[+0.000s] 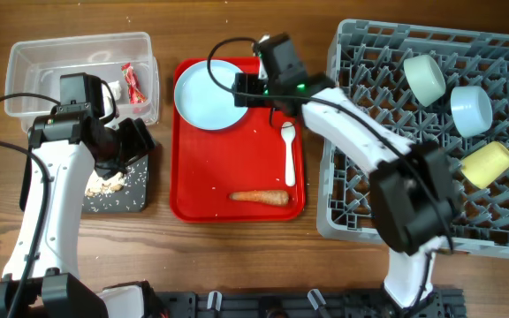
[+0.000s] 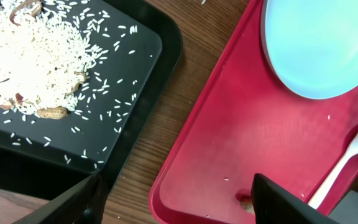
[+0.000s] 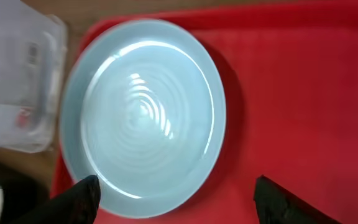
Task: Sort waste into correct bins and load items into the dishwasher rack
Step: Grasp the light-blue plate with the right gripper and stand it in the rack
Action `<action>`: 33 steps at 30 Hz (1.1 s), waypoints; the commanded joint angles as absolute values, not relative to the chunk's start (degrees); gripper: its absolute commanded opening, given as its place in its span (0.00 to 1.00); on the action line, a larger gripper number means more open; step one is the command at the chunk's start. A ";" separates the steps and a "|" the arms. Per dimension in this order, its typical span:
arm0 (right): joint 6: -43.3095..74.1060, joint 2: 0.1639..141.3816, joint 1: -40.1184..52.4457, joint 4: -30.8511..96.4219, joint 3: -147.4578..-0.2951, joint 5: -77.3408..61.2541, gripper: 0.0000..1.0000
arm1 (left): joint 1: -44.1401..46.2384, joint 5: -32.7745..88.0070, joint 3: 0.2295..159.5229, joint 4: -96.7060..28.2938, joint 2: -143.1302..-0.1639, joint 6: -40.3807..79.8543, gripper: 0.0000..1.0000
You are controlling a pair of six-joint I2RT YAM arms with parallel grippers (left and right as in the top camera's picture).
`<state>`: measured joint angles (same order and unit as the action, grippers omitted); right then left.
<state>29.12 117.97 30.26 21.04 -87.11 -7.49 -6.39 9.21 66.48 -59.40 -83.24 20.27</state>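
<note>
over on the red tray, up in its top left corner as the overhead view is showing it, the pale blue plate is lying flat and right side up. the right gripper is hanging just above the plate's edge with both fingers spread wide and nothing between them.

i'm guessing the plate is next for the dishwasher rack, where the green bowl, blue bowl and yellow cup are already sitting.

handling-wise it's looking stiff, glossy and probably slippery, maybe breakable too. since it's sitting flat, nothing is getting under the middle. i'm thinking the raised rim is the only bit to pinch, one finger going over the lip and one sliding beneath, likely on the side nearest the gripper.

the left gripper is hovering between the black tray and the red one, fingers also apart and empty. the spoon and carrot are waiting on the red tray.
</note>
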 commanded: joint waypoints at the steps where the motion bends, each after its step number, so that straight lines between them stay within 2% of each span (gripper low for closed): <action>1: 34.04 121.71 31.59 19.25 -87.53 -3.88 0.75 | -6.61 9.10 66.74 -59.44 -82.52 20.18 0.75; 3: 36.36 123.11 32.27 19.16 -87.53 -0.78 0.73 | -6.61 9.10 66.74 -59.48 -82.52 20.18 0.75; 6: 37.63 124.38 32.42 18.48 -87.53 -0.60 0.63 | -6.61 9.13 66.74 -59.68 -82.52 20.18 0.76; 17: 40.73 127.66 33.17 18.90 -87.53 -0.89 0.52 | -6.61 9.13 66.74 -59.66 -82.52 20.18 0.75; 18: 40.73 127.66 33.21 18.94 -87.53 -0.86 0.46 | -6.61 9.13 66.74 -59.66 -82.52 20.18 0.75; 19: 40.75 127.66 33.21 19.05 -87.53 -0.89 0.35 | -6.61 9.13 66.74 -59.66 -82.52 20.18 0.75; 20: 40.93 127.66 33.21 19.14 -87.53 -0.86 0.29 | -6.61 9.13 66.74 -59.66 -82.52 20.18 0.75; 24: 40.91 127.66 33.04 20.71 -87.53 0.23 0.12 | -6.61 9.13 66.74 -59.66 -82.52 20.18 0.75; 28: 40.91 127.61 31.57 25.93 -87.53 2.22 0.04 | -6.61 9.10 66.74 -59.66 -82.52 20.18 0.75; 33: 40.42 127.26 28.88 29.85 -87.53 2.20 0.04 | -6.61 9.10 66.74 -59.64 -82.52 20.18 0.75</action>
<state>40.93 126.02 30.83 27.05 -88.64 -0.38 -6.39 9.21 66.48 -59.61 -83.24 20.29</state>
